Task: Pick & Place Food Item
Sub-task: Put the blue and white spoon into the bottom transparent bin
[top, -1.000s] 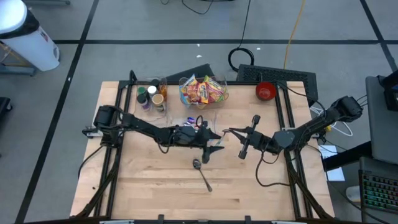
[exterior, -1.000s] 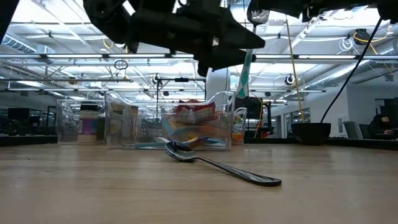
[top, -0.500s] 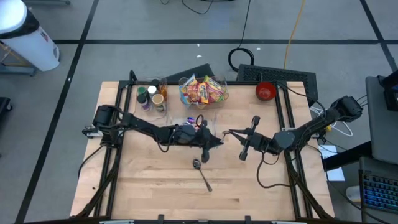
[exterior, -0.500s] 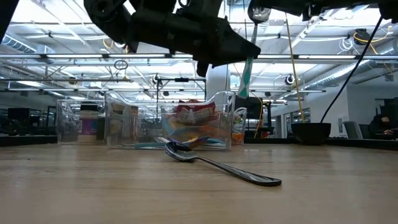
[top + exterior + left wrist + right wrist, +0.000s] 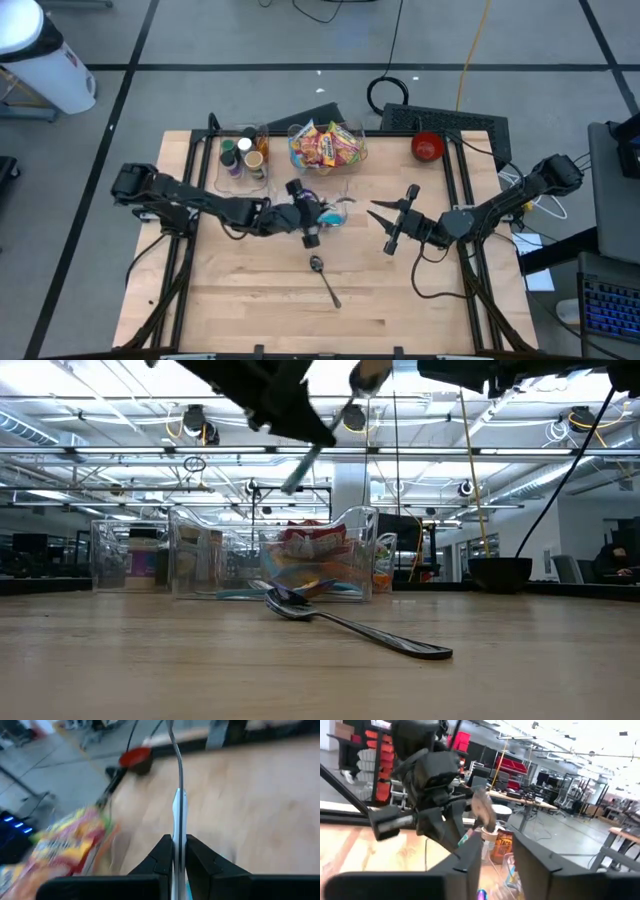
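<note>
Snack packets (image 5: pixel 325 145) sit heaped in the clear bin (image 5: pixel 297 131) at the back of your worktop (image 5: pixel 250 310), untouched by either arm; your left gripper (image 5: pixel 318 220) hangs above the worktop just in front of that bin, clamped tight on a slim metal utensil (image 5: pixel 178 780) that sticks straight out past its fingers; your right gripper (image 5: pixel 378 213) faces it from close by, fingers parted and holding nothing; a spoon (image 5: pixel 325 280) lies flat on the wood nearer the front edge; a red bowl (image 5: pixel 427 147) stands at the back right.
</note>
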